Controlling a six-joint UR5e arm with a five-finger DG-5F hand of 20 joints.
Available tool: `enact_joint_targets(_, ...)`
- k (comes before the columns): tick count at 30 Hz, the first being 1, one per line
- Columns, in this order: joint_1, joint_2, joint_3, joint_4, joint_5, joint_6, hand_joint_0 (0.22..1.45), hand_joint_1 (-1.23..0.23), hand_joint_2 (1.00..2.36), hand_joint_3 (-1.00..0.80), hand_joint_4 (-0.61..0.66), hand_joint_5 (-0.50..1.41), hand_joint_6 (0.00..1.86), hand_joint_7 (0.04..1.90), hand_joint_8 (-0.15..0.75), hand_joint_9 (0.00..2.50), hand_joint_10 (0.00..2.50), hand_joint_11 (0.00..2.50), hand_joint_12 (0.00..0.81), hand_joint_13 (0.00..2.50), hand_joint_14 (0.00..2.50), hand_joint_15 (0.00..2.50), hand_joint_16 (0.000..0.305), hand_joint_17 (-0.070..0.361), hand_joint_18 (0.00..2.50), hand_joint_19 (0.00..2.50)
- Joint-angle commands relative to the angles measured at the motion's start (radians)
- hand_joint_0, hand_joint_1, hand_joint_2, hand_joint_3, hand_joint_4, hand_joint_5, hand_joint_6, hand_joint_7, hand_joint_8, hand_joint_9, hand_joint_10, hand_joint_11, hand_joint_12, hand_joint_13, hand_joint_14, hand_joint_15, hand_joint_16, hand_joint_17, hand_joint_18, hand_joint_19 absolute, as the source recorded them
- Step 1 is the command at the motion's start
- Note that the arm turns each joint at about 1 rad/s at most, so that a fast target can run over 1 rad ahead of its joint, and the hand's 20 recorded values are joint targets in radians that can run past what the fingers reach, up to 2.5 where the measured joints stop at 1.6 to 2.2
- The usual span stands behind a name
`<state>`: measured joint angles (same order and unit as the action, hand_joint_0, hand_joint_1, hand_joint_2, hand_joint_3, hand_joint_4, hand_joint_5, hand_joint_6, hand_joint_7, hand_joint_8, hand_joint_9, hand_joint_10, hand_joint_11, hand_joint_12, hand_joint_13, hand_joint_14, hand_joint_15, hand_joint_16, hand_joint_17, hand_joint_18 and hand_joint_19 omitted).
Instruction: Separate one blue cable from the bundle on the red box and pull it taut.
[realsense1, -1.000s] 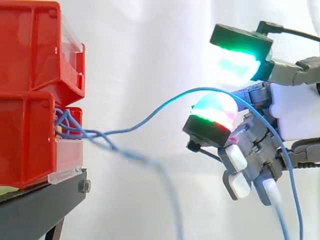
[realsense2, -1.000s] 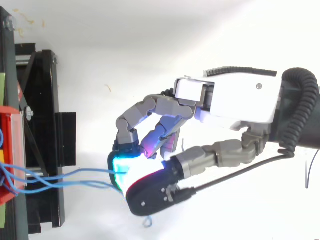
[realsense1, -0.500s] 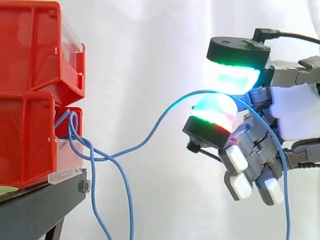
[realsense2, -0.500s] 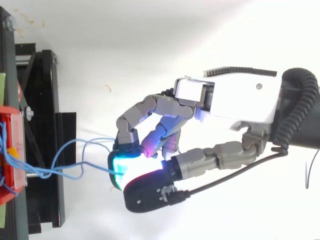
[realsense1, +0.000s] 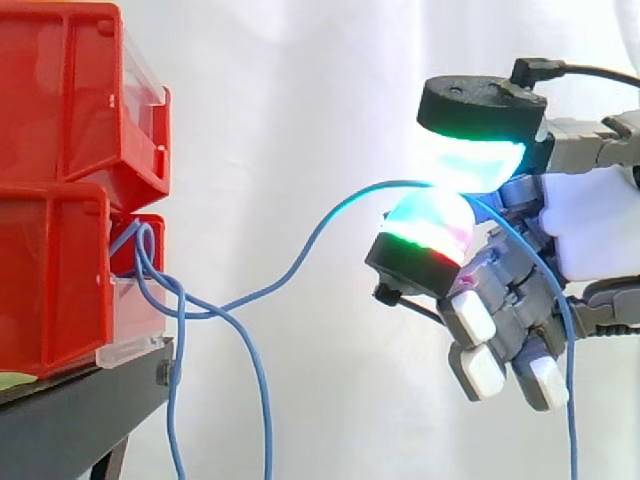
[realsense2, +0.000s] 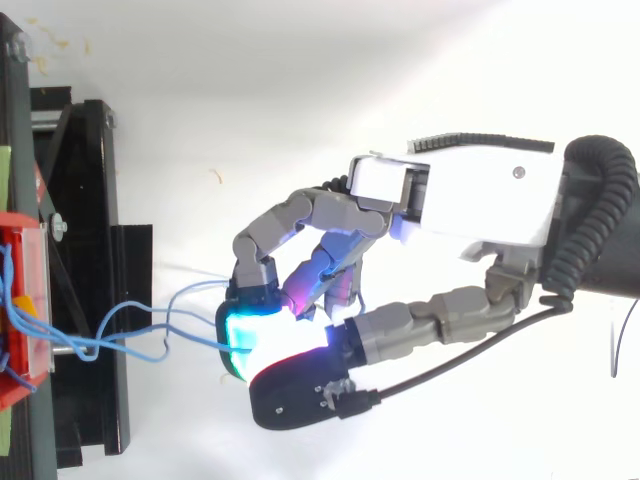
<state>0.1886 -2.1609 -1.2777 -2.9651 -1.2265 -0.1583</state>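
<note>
I see two stacked red plastic bins (realsense1: 60, 100), one thin blue cable (realsense1: 395, 185) sagging from the lower bin (realsense1: 50, 280) to my hand (realsense2: 470, 200), pinched between glowing pads (realsense1: 430, 225), two loose blue strands (realsense1: 265, 420) hanging beside that bin.

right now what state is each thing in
bins, stacked on the stand
hand, shut on one cable
cable, pinched, sagging, not taut
bundle, slack, hanging off the bins
</note>
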Motion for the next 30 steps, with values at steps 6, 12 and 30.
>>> enact_joint_targets(6, 0.000, 0.000, 0.000, -0.018, 0.001, 0.000, 0.61, -0.81, 1.01, 0.07, 0.00, -0.13, 0.90, 1.17, 0.407, 0.99, 0.01, 0.60, 0.427, 0.99, 0.01, 0.47, 0.055, 0.123, 1.11, 0.45)
enact_joint_targets(12, -0.002, 0.001, 0.000, -0.077, -0.005, -0.003, 0.62, -0.81, 1.01, 0.10, -0.01, -0.13, 0.90, 1.19, 0.414, 1.01, 0.01, 0.59, 0.436, 0.99, 0.01, 0.46, 0.055, 0.124, 1.10, 0.43)
enact_joint_targets(30, -0.008, 0.099, -0.170, -0.020, 0.010, -0.032, 0.62, -0.81, 1.00, 0.11, -0.03, -0.12, 0.90, 1.20, 0.421, 1.05, 0.01, 0.61, 0.437, 0.98, 0.01, 0.44, 0.056, 0.126, 1.08, 0.42)
